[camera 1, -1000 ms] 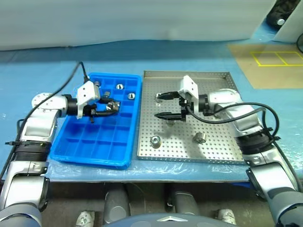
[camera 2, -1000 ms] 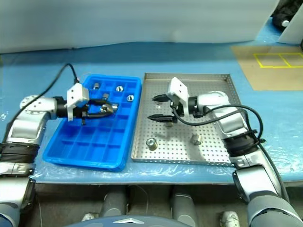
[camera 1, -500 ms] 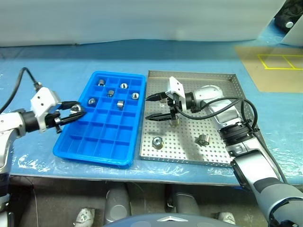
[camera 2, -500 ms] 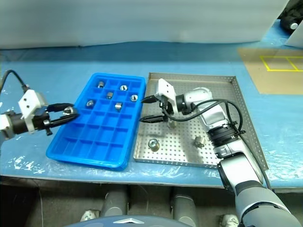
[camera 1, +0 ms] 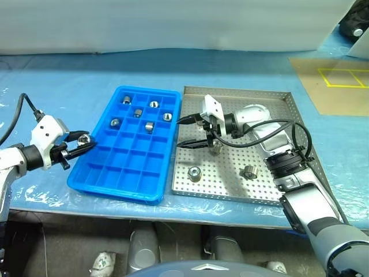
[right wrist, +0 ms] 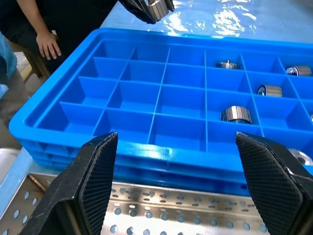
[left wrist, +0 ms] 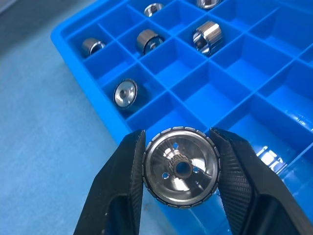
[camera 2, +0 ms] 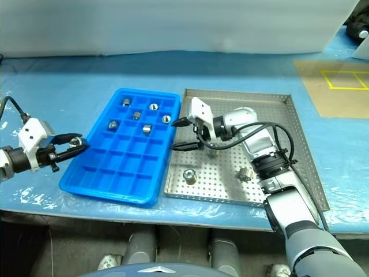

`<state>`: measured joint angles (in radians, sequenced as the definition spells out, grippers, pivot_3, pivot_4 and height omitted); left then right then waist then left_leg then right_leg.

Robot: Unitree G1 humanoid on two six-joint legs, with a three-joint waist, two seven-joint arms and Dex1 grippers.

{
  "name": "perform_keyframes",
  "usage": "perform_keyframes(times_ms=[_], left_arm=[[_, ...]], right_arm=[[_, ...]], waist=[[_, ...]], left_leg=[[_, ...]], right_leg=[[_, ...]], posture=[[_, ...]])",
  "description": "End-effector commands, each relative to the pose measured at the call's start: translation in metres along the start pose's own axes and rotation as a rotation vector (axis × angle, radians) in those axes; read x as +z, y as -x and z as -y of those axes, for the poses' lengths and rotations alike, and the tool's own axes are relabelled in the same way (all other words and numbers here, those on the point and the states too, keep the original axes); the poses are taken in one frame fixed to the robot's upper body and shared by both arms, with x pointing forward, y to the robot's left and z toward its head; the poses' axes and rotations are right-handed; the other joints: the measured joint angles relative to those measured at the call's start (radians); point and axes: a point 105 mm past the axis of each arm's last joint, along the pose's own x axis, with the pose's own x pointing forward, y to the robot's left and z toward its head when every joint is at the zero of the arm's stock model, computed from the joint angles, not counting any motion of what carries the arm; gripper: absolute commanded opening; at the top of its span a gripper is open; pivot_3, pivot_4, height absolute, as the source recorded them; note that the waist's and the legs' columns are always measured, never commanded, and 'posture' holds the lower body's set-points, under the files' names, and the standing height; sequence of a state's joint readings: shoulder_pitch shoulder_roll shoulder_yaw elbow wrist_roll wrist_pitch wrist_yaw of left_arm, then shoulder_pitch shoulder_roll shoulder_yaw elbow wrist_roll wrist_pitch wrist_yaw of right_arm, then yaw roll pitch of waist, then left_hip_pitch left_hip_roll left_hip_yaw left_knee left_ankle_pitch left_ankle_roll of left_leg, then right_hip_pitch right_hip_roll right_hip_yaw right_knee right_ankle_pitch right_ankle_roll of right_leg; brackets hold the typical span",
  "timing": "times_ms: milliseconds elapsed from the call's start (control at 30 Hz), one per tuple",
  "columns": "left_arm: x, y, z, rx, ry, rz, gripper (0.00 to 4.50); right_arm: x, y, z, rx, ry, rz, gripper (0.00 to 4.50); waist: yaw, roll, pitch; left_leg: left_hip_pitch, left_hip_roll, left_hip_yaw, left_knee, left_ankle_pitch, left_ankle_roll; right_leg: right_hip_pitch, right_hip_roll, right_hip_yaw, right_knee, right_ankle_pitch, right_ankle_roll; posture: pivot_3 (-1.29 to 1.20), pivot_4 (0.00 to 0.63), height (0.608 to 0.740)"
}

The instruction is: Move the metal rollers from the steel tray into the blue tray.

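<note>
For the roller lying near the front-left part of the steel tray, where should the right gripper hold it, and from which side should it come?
That roller stands on end, hole up, apart from the others on the steel tray. Probably best to come from above and close the fingers on its curved outer wall, opposite sides. The right gripper is open, wide enough.

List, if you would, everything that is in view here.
blue tray: one, blue, left on table.
steel tray: one, silver, right of blue tray.
rollers: silver; six in blue tray's far compartments, two on steel tray, perhaps a third under right gripper, one held.
table cover: one, light blue.
mat: one, brown, far right.
person's hand: one, beyond blue tray.
left gripper: black, shut on roller.
right gripper: black, open, over steel tray.
</note>
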<state>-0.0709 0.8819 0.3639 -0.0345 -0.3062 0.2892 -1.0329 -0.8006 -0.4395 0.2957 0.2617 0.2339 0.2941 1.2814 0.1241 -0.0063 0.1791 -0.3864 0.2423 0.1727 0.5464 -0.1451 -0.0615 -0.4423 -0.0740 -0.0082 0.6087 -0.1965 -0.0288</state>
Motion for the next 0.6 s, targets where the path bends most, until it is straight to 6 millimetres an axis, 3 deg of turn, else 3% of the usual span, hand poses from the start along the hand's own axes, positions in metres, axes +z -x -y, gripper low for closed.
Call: perform_keyframes(times_ms=[33, 367, 600], left_arm=[[0.004, 0.001, -0.003, 0.013, -0.028, 0.008, 1.7], [-0.001, -0.012, 0.008, -0.03, -0.03, 0.0, 1.7], [0.003, -0.012, 0.004, -0.024, -0.033, 0.007, 1.7]], right_arm=[[0.012, 0.005, 0.001, -0.018, 0.045, 0.028, 3.96], [0.012, 0.006, 0.001, -0.031, 0.041, 0.028, 3.96], [0.009, 0.007, 0.001, -0.047, 0.036, 0.022, 3.96]], waist=[[0.0, 0.0, 0.0], [0.0, 0.0, 0.0], [-0.001, 0.0, 0.0]], left_leg=[[0.0, 0.0, 0.0, 0.0, 0.0, 0.0], [0.001, 0.0, 0.0, 0.0, 0.0, 0.0], [0.001, 0.0, 0.0, 0.0, 0.0, 0.0]], right_leg=[[0.0, 0.0, 0.0, 0.0, 0.0, 0.0], [0.0, 0.0, 0.0, 0.001, 0.0, 0.0], [0.0, 0.0, 0.0, 0.001, 0.0, 0.0]], posture=[[0.14, 0.15, 0.74], [0.13, 0.15, 0.74], [0.12, 0.15, 0.74]])
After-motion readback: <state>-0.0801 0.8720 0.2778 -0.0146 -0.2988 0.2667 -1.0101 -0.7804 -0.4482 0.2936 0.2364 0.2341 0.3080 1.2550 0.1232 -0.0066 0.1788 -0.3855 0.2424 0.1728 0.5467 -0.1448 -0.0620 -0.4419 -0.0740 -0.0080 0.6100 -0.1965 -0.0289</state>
